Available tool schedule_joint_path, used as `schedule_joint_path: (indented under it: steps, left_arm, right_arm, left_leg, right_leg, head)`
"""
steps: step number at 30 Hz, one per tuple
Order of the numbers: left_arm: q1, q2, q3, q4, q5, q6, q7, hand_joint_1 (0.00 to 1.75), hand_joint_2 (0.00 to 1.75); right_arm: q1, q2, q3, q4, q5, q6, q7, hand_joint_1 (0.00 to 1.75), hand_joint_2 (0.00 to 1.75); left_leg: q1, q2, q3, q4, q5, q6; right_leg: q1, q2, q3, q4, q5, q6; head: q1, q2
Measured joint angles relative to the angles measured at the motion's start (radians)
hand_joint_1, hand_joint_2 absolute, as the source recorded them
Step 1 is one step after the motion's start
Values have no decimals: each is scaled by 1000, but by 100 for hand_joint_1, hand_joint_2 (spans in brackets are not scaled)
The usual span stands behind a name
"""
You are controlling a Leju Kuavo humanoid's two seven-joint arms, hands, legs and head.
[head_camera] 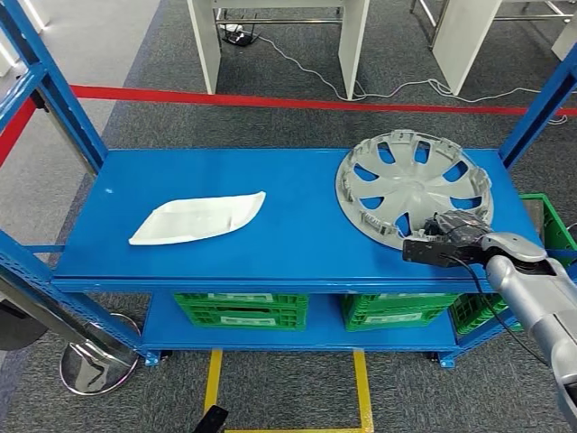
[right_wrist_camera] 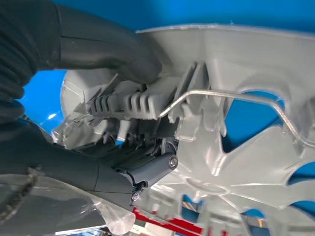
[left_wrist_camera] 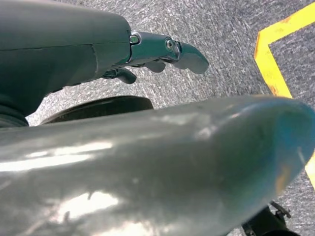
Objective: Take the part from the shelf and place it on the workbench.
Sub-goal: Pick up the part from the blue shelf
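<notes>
The right hand (head_camera: pixel 445 236) is at the near rim of the grey wheel cover (head_camera: pixel 413 187), which lies hollow side up on the blue shelf (head_camera: pixel 299 216); the right wrist view shows the thumb (right_wrist_camera: pixel 111 49) pressed on the ribbed rim and the darker fingers (right_wrist_camera: pixel 148 169) beneath it, so the hand is judged to be grasping the wheel cover at its edge. The left hand (left_wrist_camera: pixel 163 51) hangs low over the carpet with nothing in it; its fingers look loosely extended rather than clenched.

Step in hand: securing the grip before lifting. Procedure, as judged:

- Confirm the rim sits deep between thumb and fingers; a shallow pinch on a wide, light disc may let it pivot.
- Keep clear of the wire ring (right_wrist_camera: pixel 237 96) just beyond the thumb; it may flex or snag.
- Raise the held edge first, then lift straight up; the far edge will otherwise drag on the shelf.
- Avoid the blue upright (head_camera: pixel 537 108) beyond the hand.

A white tray-like part (head_camera: pixel 197 219) lies well away, on the side opposite the upright.
</notes>
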Motion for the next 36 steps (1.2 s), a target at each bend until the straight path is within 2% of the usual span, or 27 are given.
schedule_joint_path:
  steps: [2, 5, 6, 7, 8, 10, 11, 12, 15, 17, 18, 20, 21, 22, 23, 25, 26, 27, 28, 30, 32, 34, 36]
  left_arm:
    - [-1, -1, 0, 0, 1, 0, -1, 0, 0]
    - [-1, -2, 0, 0, 1, 0, -2, 0, 0]
    - [0, -2, 0, 0, 1, 0, -2, 0, 0]
    - [0, -2, 0, 0, 1, 0, -2, 0, 0]
    - [0, -2, 0, 0, 1, 0, -2, 0, 0]
    - [0, -2, 0, 0, 1, 0, -2, 0, 0]
    - [0, -2, 0, 0, 1, 0, -3, 0, 0]
    - [0, -2, 0, 0, 1, 0, -3, 0, 0]
    - [-1, -2, -1, 0, 3, 0, -5, 0, 0]
    - [-1, -2, -1, 0, 3, 0, -5, 0, 0]
    - [-1, -2, -1, 0, 3, 0, -6, 0, 0]
    - [-1, -2, -1, 0, 4, 0, -6, 0, 0]
    - [0, -2, -1, 0, 5, 0, -6, 0, 0]
    - [0, -2, -1, 0, 7, 0, -6, 0, 0]
    - [0, -2, -1, 0, 8, 1, -7, 0, 0]
    - [0, -2, -2, 0, 8, 5, -12, 0, 0]
    - [0, -2, -4, 0, 7, 12, -18, 0, 0]
    - [0, -1, -7, 0, 5, 22, -29, 0, 0]
    - [1, -1, -10, 0, 2, 39, -45, 0, 0]
    - [3, -1, -15, 0, -2, 86, -86, 0, 0]
    - [5, -1, -18, 0, -2, 133, -129, 0, 87]
    - [7, -1, -19, 0, 4, 159, -165, 0, 175]
    - [11, 0, -18, 0, 15, 172, -191, 0, 175]
  right_arm:
    - [-2, -1, 4, 5, -1, 2, 0, 175, 175]
    - [-1, -1, 9, 12, -2, 4, -2, 175, 175]
    - [1, 0, 12, 15, -3, 5, -3, 175, 175]
    - [2, 0, 14, 18, -3, 5, -3, 175, 175]
    - [1, 0, 16, 20, -3, 6, -3, 175, 175]
    - [-3, 0, 17, 22, -5, 6, -2, 175, 175]
    - [-6, 0, 19, 22, -5, 6, -3, 175, 175]
    - [-8, 0, 20, 22, -6, 6, -3, 175, 175]
    - [-14, 1, 22, 23, -9, 4, -5, 175, 175]
    - [-18, 1, 23, 23, -12, 3, -9, 175, 175]
    - [-19, 1, 23, 23, -12, 3, -12, 175, 175]
    - [-17, 1, 24, 23, -14, -6, -19, 175, 175]
    - [-13, 1, 24, 23, -16, -18, -24, 175, 175]
    - [-8, 1, 24, 23, -19, -39, -32, 175, 175]
    - [1, 1, 23, 21, -23, -66, -42, 175, 175]
    - [29, 1, 15, 6, -30, -145, -66, 175, 175]
    - [52, 1, 7, -11, -27, -197, -75, 175, 175]
    - [82, 1, -5, -37, -17, -258, -81, 175, 175]
    - [123, -1, -20, -72, 3, -327, -81, 175, 175]
    - [235, -6, -65, -180, 83, -477, -60, 175, 175]
    - [376, -10, -126, -321, 202, -611, -35, 175, 175]
    - [509, -7, -192, -459, 331, -707, -27, 175, 175]
    - [616, 8, -250, -578, 449, -757, -42, 175, 175]
  left_leg:
    - [4, 0, 4, -11, 7, 11]
    - [5, 1, 4, -14, 9, 17]
    - [5, 0, 4, -14, 9, 17]
    - [5, 0, 4, -13, 8, 17]
    - [6, -1, 4, -12, 7, 16]
    - [6, -2, 4, -5, 2, 9]
    - [5, -3, 2, 1, -1, 4]
    - [3, -3, -1, 6, -2, -2]
    - [2, -2, -5, 12, -4, -14]
    - [5, -2, -16, 43, -29, -23]
    - [6, -2, -36, 89, -56, -28]
    - [7, -1, -95, 224, -118, -34]
    - [7, -1, -120, 279, -135, -35]
    - [7, -1, -129, 299, -132, -35]
    - [7, -1, -121, 281, -112, -33]
    - [7, -2, -62, 156, -45, -24]
    - [6, -2, -31, 91, -23, -19]
    - [5, -3, -9, 45, -11, -16]
    - [5, -3, 0, 23, -11, -13]
    - [6, -5, 2, 14, -14, -7]
    - [10, -8, 9, 1, -9, 4]
    - [13, -11, 14, -7, -6, 12]
    - [12, -13, 14, -6, -8, 14]
  right_leg:
    - [-2, -1, -22, 40, -29, 8]
    - [-3, -2, -110, 222, -111, 15]
    - [-4, -2, -132, 265, -120, 18]
    - [-5, -2, -139, 274, -111, 21]
    - [-7, -3, -125, 242, -84, 23]
    - [-10, -7, -63, 112, -20, 26]
    - [-10, -7, -33, 56, -3, 24]
    - [-9, -6, -16, 24, 3, 21]
    - [-6, -4, -8, 14, -1, 1]
    - [-8, -5, -5, 12, 0, -12]
    - [-9, -6, -4, 11, 0, -18]
    - [-7, -8, -4, 11, 0, -24]
    - [-6, -8, -4, 11, 0, -24]
    - [-6, -9, -4, 11, 0, -24]
    - [-5, -9, -3, 12, 0, -24]
    - [-4, -8, -2, 12, 0, -23]
    - [-2, -7, -2, 13, -1, -21]
    - [0, -7, -4, 13, 0, -17]
    - [2, -7, -5, 12, 0, -13]
    - [3, -9, -5, 7, 2, -2]
    - [2, -10, -14, 24, -17, 7]
    - [0, -7, -59, 117, -72, 11]
    - [0, -6, -125, 250, -127, 14]
  head:
    - [3, 0]
    - [7, 0]
    - [6, 0]
    - [7, 0]
    - [7, 0]
    - [7, 0]
    - [8, 0]
    - [8, 0]
    - [8, 0]
    - [6, 0]
    - [5, 0]
    - [3, 0]
    - [3, 0]
    - [3, 0]
    - [3, 0]
    - [3, 0]
    - [3, 0]
    - [3, 0]
    - [4, 0]
    - [4, 0]
    - [6, 0]
    - [10, 0]
    - [12, 0]
